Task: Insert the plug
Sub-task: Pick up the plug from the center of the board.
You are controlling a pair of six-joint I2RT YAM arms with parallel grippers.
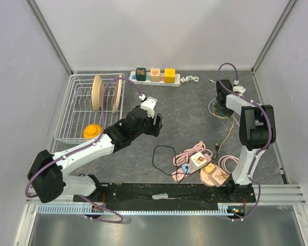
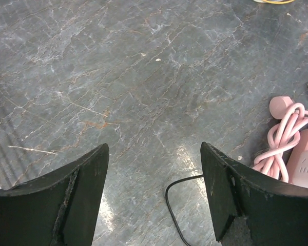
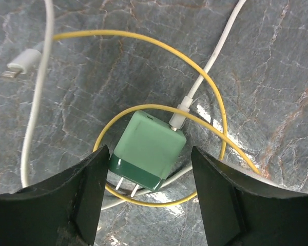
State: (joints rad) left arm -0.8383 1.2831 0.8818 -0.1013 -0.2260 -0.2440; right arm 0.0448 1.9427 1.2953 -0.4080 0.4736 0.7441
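Observation:
A light green plug [image 3: 149, 146] with a dark green base and two metal prongs lies flat on the grey table, a white cable [image 3: 205, 66] pushed into its far end. My right gripper [image 3: 150, 159] hangs open right over it, one finger on each side. The left finger is close to the plug's dark edge and the right finger stands clear. In the top view the right gripper [image 1: 219, 105] sits at the back right and hides the plug. My left gripper [image 1: 156, 124] is open over bare table near the middle, holding nothing [image 2: 154, 154].
A yellow cable [image 3: 143, 110] loops around the plug. A white power strip [image 1: 159, 78] with three coloured blocks lies at the back. Pink power strips [image 1: 197, 160] and coiled pink cords lie at the front, with a black cable [image 1: 161, 156] loop beside them. A wire dish rack [image 1: 77, 115] stands left.

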